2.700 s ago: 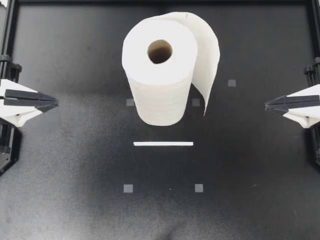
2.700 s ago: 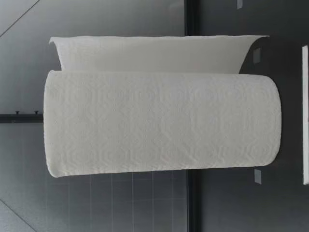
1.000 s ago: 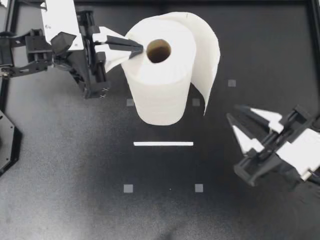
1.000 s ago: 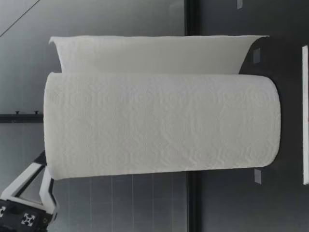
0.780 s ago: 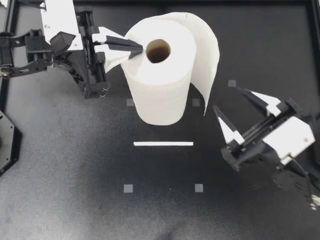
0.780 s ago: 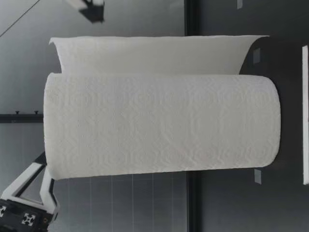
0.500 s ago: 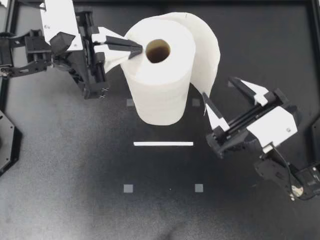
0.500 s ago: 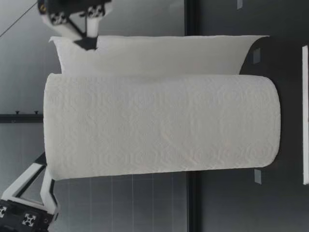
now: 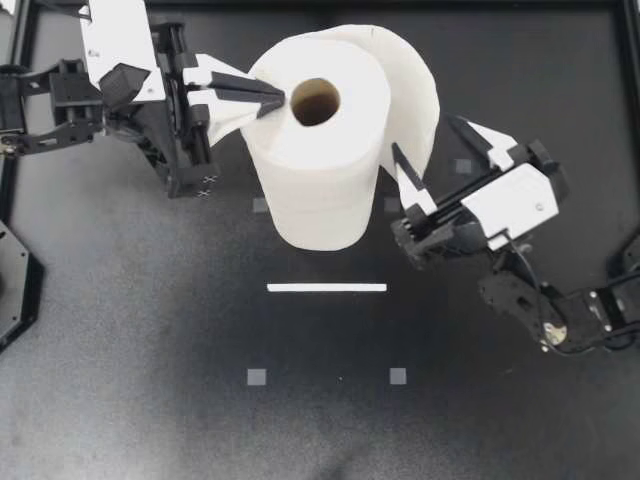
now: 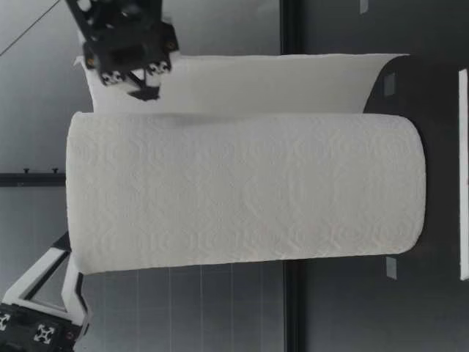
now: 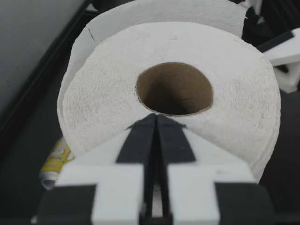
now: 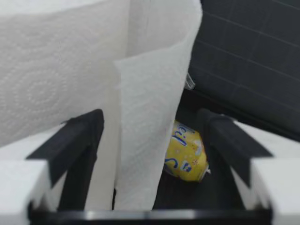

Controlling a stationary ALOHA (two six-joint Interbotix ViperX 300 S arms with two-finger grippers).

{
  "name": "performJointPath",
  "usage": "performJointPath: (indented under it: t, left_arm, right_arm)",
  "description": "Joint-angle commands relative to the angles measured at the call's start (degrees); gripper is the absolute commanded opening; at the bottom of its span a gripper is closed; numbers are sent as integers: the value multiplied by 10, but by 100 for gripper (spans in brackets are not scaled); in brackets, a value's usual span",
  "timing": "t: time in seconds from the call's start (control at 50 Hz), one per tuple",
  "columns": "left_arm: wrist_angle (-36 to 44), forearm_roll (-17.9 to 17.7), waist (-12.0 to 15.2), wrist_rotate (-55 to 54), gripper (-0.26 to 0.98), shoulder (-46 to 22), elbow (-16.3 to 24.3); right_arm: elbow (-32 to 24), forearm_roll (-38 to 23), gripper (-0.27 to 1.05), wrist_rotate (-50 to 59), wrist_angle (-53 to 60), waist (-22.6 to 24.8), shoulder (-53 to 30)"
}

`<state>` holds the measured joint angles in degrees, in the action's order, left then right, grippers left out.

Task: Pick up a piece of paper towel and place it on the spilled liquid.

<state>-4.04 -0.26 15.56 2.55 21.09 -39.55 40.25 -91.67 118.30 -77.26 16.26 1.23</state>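
The left gripper (image 9: 272, 96), closed and empty, rests on top of the upright roll (image 9: 318, 170), while the right gripper (image 9: 425, 140), wide open, straddles the hanging loose sheet (image 9: 418, 95); it should push deeper, then pinch squarely before tearing.

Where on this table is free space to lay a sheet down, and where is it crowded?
Free: the table past the white strip, away from the roll, around the two grey squares, and between that strip and my left arm. Crowded: around the roll, with my left tool and my right tool close.
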Motion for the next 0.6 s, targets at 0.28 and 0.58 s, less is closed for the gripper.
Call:
performJointPath:
  t: [0.28, 0.58]
  left_arm:
    - [-8, -11, 3, -2, 10, -9, -18]
    - [-8, -13, 3, -3, 10, -9, -25]
  right_arm:
    - [-12, -4, 20, -2, 4, -4, 8]
    - [-1, 4, -14, -6, 4, 14, 13]
